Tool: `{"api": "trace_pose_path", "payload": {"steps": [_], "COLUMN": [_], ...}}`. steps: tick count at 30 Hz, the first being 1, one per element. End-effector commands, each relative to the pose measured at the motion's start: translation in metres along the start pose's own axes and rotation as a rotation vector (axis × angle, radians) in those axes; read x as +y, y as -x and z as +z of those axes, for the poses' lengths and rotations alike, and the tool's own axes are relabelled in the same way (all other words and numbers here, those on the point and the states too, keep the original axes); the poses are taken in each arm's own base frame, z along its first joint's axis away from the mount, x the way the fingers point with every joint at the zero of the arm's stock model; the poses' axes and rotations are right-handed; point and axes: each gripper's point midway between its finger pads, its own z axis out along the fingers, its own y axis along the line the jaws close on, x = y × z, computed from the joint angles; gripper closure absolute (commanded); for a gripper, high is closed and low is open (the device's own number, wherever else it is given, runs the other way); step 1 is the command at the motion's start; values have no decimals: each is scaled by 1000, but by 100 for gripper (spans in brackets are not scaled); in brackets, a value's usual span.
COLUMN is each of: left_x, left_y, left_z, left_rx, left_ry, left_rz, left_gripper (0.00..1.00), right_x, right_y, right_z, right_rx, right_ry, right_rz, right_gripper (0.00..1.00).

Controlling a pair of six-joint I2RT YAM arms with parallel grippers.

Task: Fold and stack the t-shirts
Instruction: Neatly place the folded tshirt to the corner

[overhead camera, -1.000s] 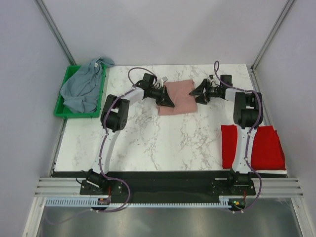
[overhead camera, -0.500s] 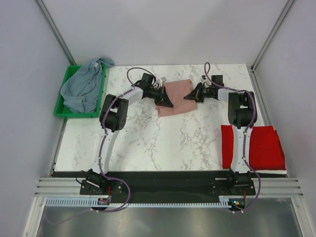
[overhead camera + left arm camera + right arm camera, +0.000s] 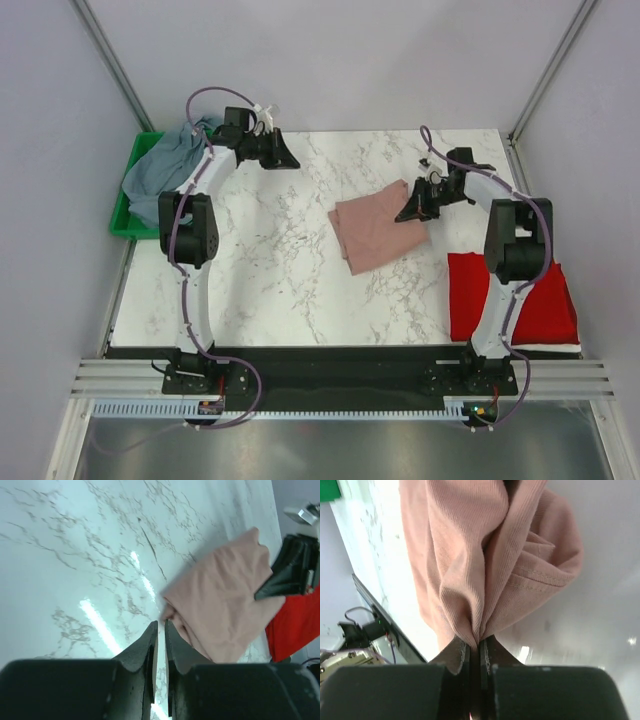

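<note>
On the far half of the marble table (image 3: 270, 280), right of the middle, the dusty-pink t-shirt (image 3: 375, 232) lies folded into a rough oblong, turned at a slant to the table edges. We see the right claw (image 3: 410, 210) at the middle of its right side. The right wrist view shows the two fingers pressed together on a pinched ridge of pink cloth, with the ribbed fabric bunching and fanning away from the tips and a stitched hem curling off to one side. So the right claw is clamped on the pink t-shirt.

The left claw (image 3: 288, 160) is well apart from that shirt, up at the far left of the table, just beside the green bin (image 3: 122, 224) and pointing to the right across the marble. In its own wrist view we see its fingers standing a narrow slit apart with nothing between them, bare marble beneath, and the pink shirt further off.

The grey-blue t-shirt (image 3: 165, 178) is crumpled in the bin, part of it hanging over the far rim. The red t-shirt (image 3: 545, 290) lies folded flat at the right edge of the table, partly behind the right arm in the top view.
</note>
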Motion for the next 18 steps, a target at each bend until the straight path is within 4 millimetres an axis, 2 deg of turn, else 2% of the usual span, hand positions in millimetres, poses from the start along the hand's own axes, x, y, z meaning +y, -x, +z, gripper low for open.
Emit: {"api": "trace_pose_path", "payload": {"steps": [1,5,6,8,13,18], "left_x": [-12,-17,-23,-29,-39,-44], "left_y": [30,35,38,40,46,49], "left_z": [-25,-38,-45,-51,-66,-70], "left_rx": [-67,-83,-91,-101,-119,-136], "left_ry": [16,-26,-49,-74,-96,-92], "left_rz": [126,97,99,94,98,95], "left_gripper": [83,83,83,83,83,83], "right_x": [26,33,40,41,38,44], "right_y": [-33,-75,-78,-95,-109,-117], "right_z": [-40,-53,-64,-70,-110,-153], "right_rx": [15,33,4,15,-49,-133], "right_ry": [-11,-21,-38,-60,-155,-207], "right_rz": [-70,-26,-49,-46,-60,-55], "right_gripper": [100,100,100,100,100,100]}}
